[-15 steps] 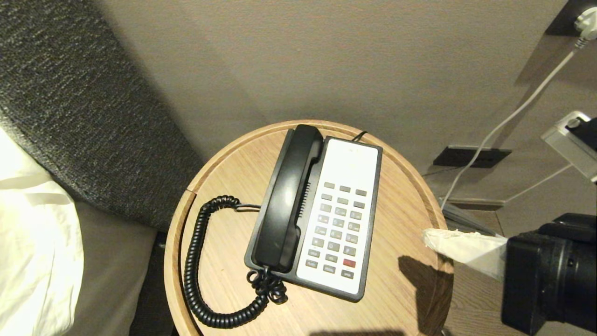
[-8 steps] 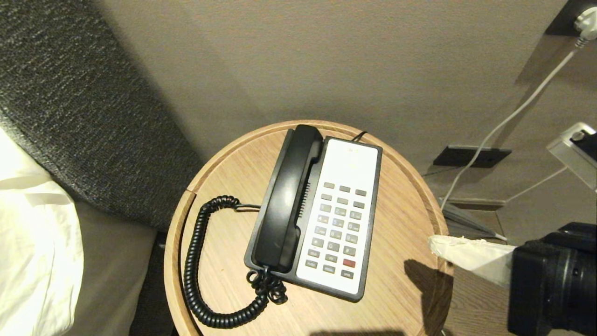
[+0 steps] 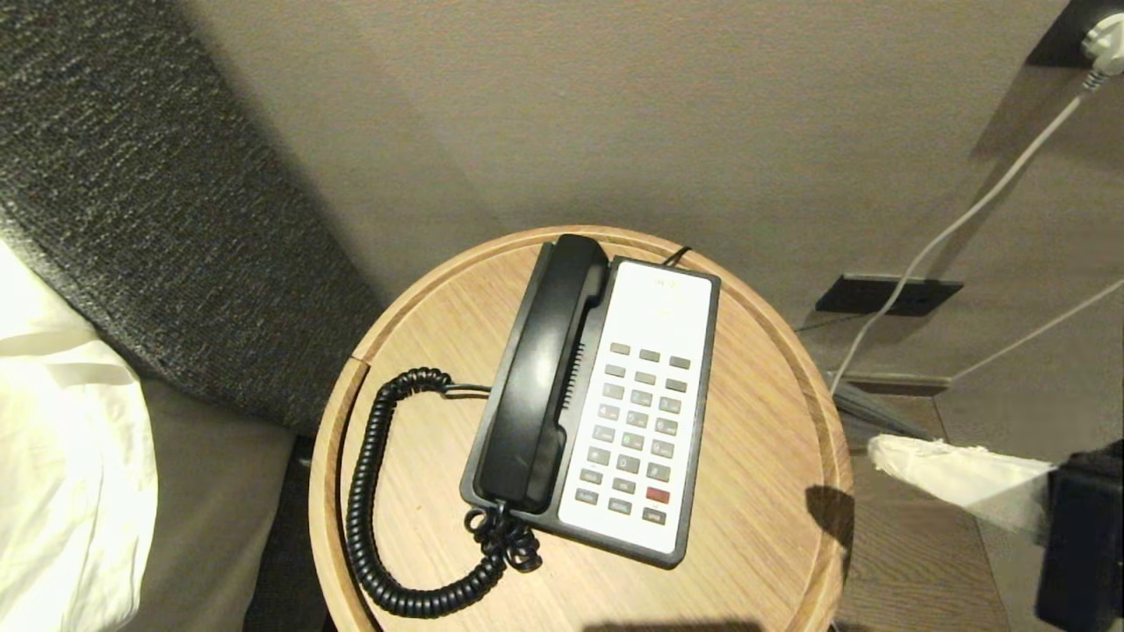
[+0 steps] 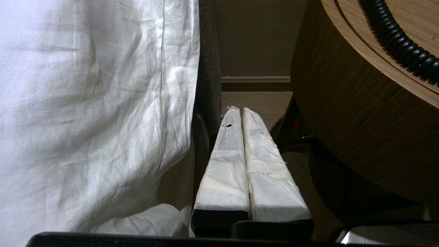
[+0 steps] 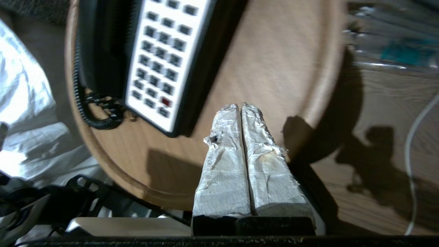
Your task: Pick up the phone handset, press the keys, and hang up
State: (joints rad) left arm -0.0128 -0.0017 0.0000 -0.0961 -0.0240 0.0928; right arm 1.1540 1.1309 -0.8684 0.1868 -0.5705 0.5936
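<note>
Round wooden table (image 3: 773,562) is filling the lower middle of the head view, with white bedding (image 3: 61,456) lying off at its 9 o'clock.

Phone base (image 3: 665,307) is sitting near table centre, long axis running roughly 12 to 6.

The phone handset (image 3: 540,377) is resting in its cradle along the base's 9 o'clock side, apparently seated at both ends. Its coiled cord (image 3: 364,491) is looping out over the tabletop toward 8 o'clock, right up against the raised rim.

The keys (image 3: 639,430) are lying untouched on the white faceplate, red one toward 6 o'clock.

Right gripper (image 5: 240,108) is hanging off the table's 4 o'clock edge, beyond the rim, padded fingers pressed together and carrying nothing. Left gripper (image 4: 238,109) is sitting low between the bedding and the table's side wall, fingers likewise pinched together, empty.

Risks, as judged:
- Neither gripper is gaping wide enough to take the handset; going in like this means shoving it, not lifting it.
- Cord loop may be snagging on the rim during a lift and dragging the base (light plastic, probably slides easily).
- Thick padded tips could be mashing two keys at once.
- Left arm rising from below may be clipping the table edge.
</note>
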